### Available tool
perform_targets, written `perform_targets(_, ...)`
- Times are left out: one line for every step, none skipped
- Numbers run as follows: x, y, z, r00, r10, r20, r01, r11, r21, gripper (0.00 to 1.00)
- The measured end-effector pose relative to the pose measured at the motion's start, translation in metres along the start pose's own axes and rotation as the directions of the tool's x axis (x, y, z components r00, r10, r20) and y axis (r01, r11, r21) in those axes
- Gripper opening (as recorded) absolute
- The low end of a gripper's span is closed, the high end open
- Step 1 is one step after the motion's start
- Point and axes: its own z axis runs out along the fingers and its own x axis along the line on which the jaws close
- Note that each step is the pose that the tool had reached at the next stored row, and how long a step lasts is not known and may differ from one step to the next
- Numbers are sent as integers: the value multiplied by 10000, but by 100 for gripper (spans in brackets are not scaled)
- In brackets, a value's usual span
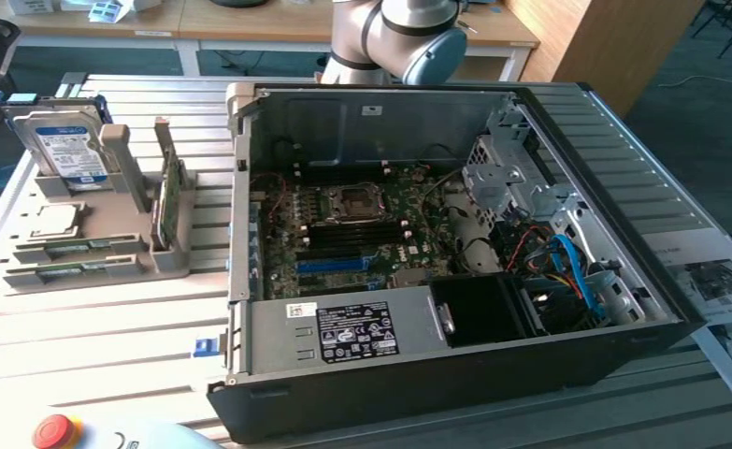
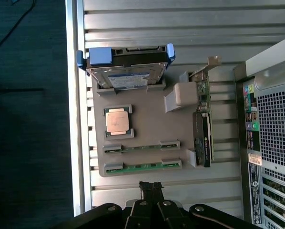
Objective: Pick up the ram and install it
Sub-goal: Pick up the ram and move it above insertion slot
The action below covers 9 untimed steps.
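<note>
Exterior view first: the grey holder [image 1: 172,265] sat near the table [image 1: 92,337] edge on the exterior view's left, beside the open PC case [image 1: 466,355]. The ram [image 1: 69,272] stood on its long edge in the holder's outermost slot, with a second stick [image 1: 77,247] just beside it, both untouched. The arm [image 1: 397,37] was up behind the case. The board's memory slots [image 1: 340,238] looked to be deep inside with wires close by, so a tilted stick could've snagged or seated crooked.

Wrist view: the tool [image 2: 151,190] hovered off the holder's ram side, fingers pressed together with nothing in them. The ram [image 2: 142,166] was the closest thing to it. My worry was that coming down pinched shut would've just jabbed the board. And with sticks that thin and that close together, a slightly-off grab could've caught the wrong one or slipped.
</note>
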Motion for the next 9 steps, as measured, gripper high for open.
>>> perform_targets(0, -5, 0, 10000, -2, -1, 2, 10000, 0, 10)
perform_targets(-1, -12, 0, 10000, -3, 1, 3, 10000, 0, 10)
perform_targets(-2, -18, -1, 10000, -1, 0, 1, 10000, 0, 10)
perform_targets(-2, -25, -1, 10000, -1, 0, 1, 10000, 0, 10)
perform_targets(-3, -33, -2, 10000, -1, -1, 1, 10000, 0, 10)
perform_targets(-3, -38, -1, 10000, -1, 0, 1, 10000, -1, 10)
perform_targets(-3, -39, -2, 10000, 0, 0, 0, 10000, 0, 10)
perform_targets(-3, -39, -2, 10000, 0, 0, 0, 10000, -1, 10)
perform_targets(-3, -39, -2, 10000, 1, 0, -1, 10000, 0, 10)
